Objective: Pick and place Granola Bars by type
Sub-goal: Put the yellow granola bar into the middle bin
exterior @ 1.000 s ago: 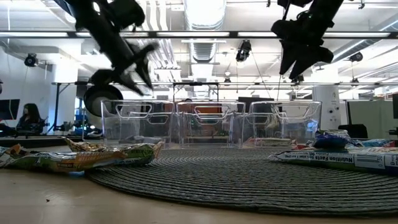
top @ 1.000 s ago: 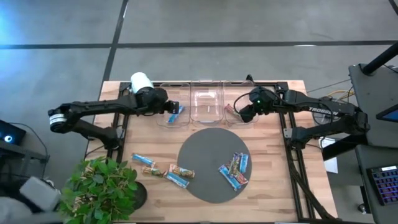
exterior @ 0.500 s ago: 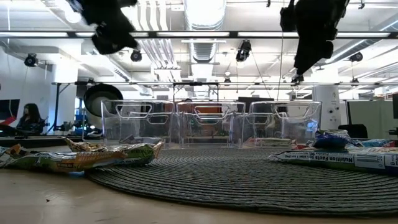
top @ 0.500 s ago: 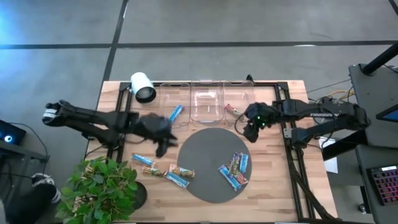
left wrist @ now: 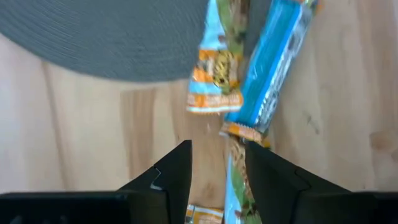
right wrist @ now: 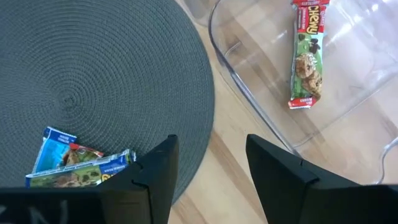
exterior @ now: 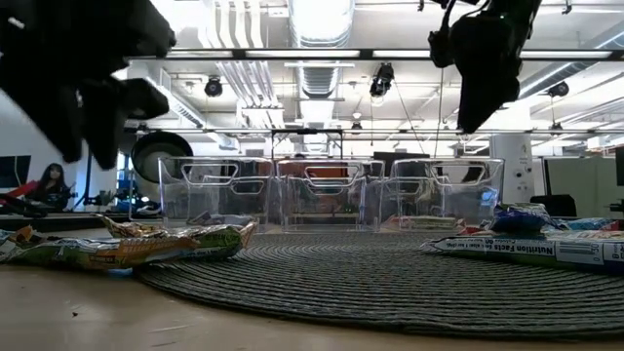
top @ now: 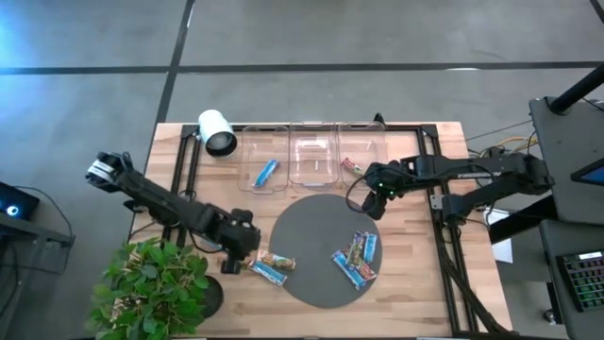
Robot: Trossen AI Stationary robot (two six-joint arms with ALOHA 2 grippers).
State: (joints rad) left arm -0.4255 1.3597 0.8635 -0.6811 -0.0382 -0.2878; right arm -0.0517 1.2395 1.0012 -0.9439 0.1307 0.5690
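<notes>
My left gripper is open and hovers over loose granola bars left of the grey round mat. In its wrist view a tan-green bar and a blue bar lie ahead, and a third bar's end shows below the gap between the fingers. The low view shows this gripper well above the table. My right gripper is open and empty between the right clear bin and the mat. A blue bar lies flat in the left bin. A reddish bar lies flat in the right bin. Several bars lie on the mat.
Three clear bins stand side by side at the far edge, the middle one holding nothing that shows. A white cylinder lies at the far left. A potted plant crowds the near left corner. Black rails run along both table sides.
My left gripper has swung from the left bin toward the near edge and come down over the loose bars left of the mat. My right gripper has drawn back from the right bin toward the mat. The blue and reddish bars stay in their bins.
</notes>
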